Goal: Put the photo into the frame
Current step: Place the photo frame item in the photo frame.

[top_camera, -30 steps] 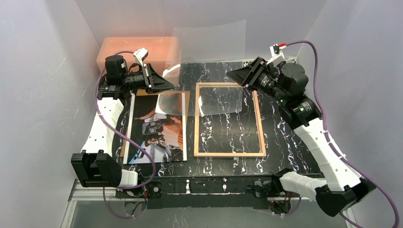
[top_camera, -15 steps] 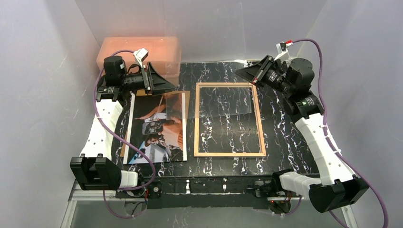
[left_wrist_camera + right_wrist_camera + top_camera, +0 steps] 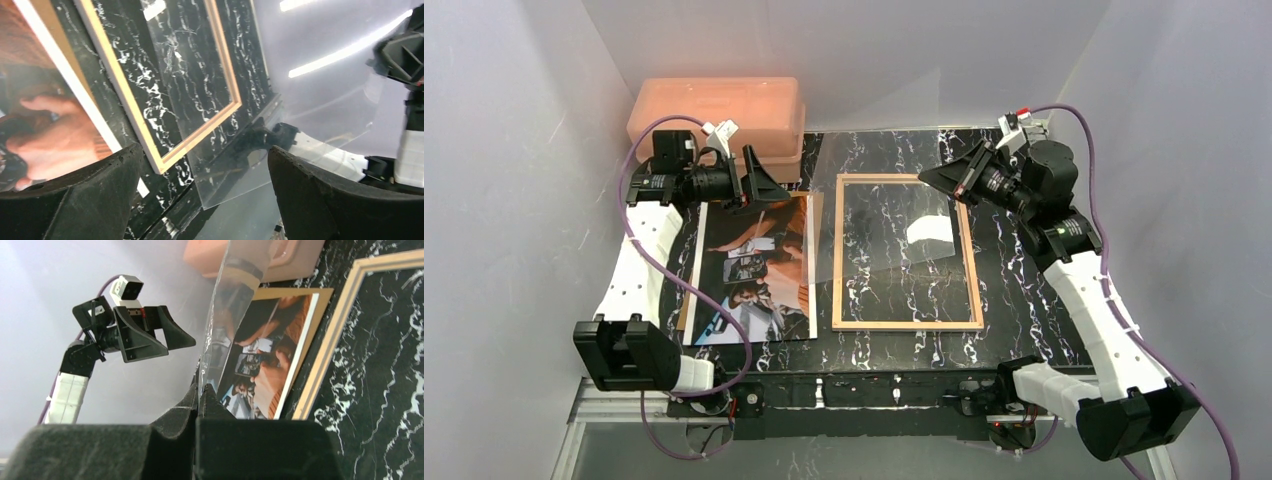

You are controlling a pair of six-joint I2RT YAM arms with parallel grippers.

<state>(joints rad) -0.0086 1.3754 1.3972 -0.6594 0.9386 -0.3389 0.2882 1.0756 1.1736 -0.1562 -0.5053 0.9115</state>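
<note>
The photo (image 3: 754, 270) lies face up on the left of the table, and in the right wrist view the photo (image 3: 260, 355) shows past my fingers. The frame (image 3: 970, 270) lies flat in the middle, tan wood side up; two corners of the frame (image 3: 165, 162) show in the left wrist view. A clear pane (image 3: 874, 215) slants over the frame's far half. My right gripper (image 3: 926, 176) is shut on the clear pane (image 3: 220, 325) at its edge. My left gripper (image 3: 769, 185) hangs open above the photo's far end, apart from the pane (image 3: 235, 175), its fingers (image 3: 75, 200) holding nothing.
A pink plastic box (image 3: 714, 110) stands at the back left, behind the left gripper. A brown backing board (image 3: 817, 250) lies under the photo. The black marble table (image 3: 1024, 300) is closed in by white walls on three sides.
My left gripper opened, let go of the pane and drew back left. My right gripper shut on the pane's right edge. The pane dropped from near upright to a low slant over the frame.
</note>
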